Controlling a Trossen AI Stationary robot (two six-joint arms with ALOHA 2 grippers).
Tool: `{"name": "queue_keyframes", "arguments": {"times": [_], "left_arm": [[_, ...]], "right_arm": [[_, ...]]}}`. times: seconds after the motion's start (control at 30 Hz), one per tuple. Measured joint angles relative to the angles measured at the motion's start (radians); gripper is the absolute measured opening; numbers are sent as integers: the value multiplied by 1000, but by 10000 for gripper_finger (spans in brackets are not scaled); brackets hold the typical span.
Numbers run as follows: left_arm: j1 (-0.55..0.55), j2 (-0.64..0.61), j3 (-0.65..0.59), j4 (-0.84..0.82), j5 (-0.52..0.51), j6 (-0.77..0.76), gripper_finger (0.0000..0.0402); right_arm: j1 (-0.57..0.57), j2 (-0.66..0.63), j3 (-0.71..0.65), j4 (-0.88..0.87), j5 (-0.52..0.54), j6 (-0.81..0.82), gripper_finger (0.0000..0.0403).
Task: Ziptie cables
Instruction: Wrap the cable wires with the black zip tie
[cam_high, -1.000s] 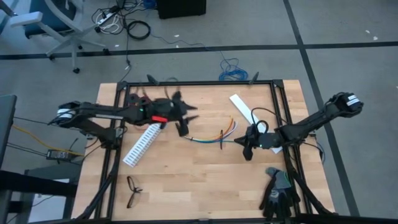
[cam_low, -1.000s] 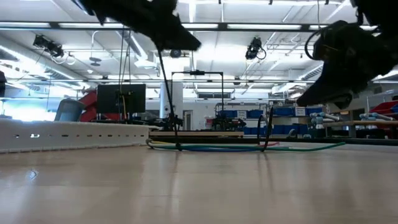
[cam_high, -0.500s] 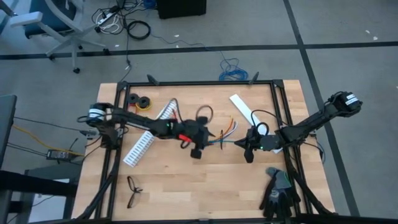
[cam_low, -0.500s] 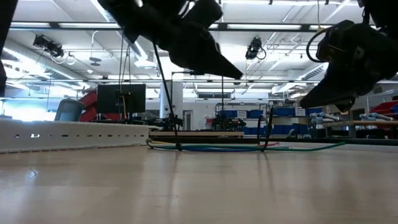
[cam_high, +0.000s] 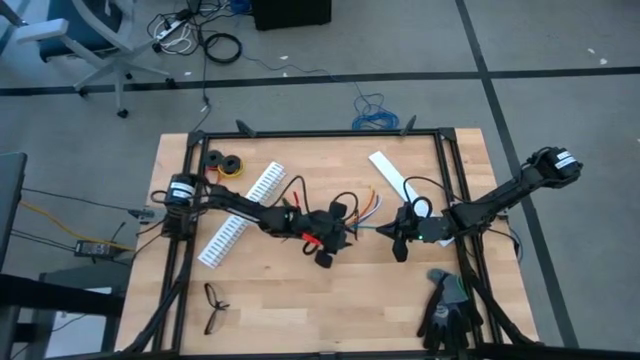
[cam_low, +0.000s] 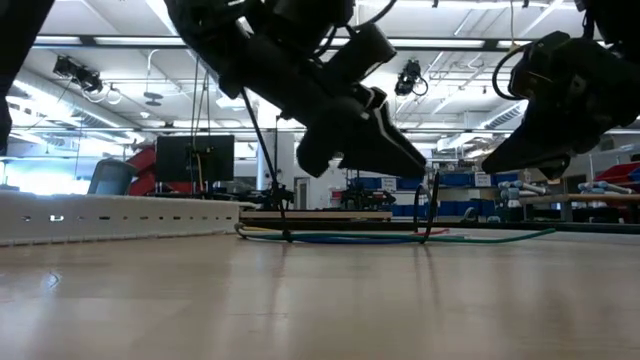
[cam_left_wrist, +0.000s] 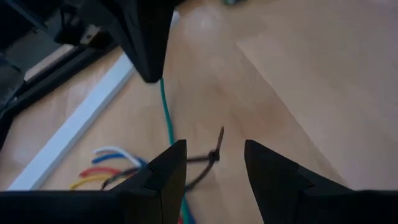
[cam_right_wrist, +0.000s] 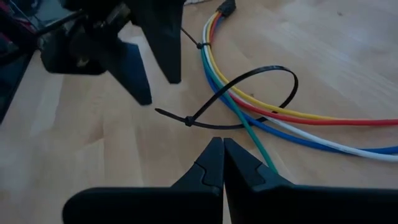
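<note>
Currently we are seeing the left gripper (cam_left_wrist: 211, 163), jaws apart, hovering over the ziptie (cam_right_wrist: 249, 93) looped around the cables (cam_right_wrist: 298, 121); the right gripper (cam_right_wrist: 222, 163), jaws together, sits beside them.

The left arm is reaching from the left edge toward the middle of the counter, its dark two-finger left end effector (cam_high: 335, 243) hanging low with fingers (cam_left_wrist: 163, 176) standing apart, nothing between them. The right arm is angling in from the right edge, its dark right end effector (cam_high: 399, 240) pointing down, fingers (cam_right_wrist: 208, 167) pressing together, gripping nothing.
</note>
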Motion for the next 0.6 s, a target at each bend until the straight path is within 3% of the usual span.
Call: {"name": "queue_keyframes", "arguments": {"times": [0.6], "left_arm": [[-1,84,1,129,20,-119,165]], "right_arm": [[0,0,1,4,-5,0,0]]}}
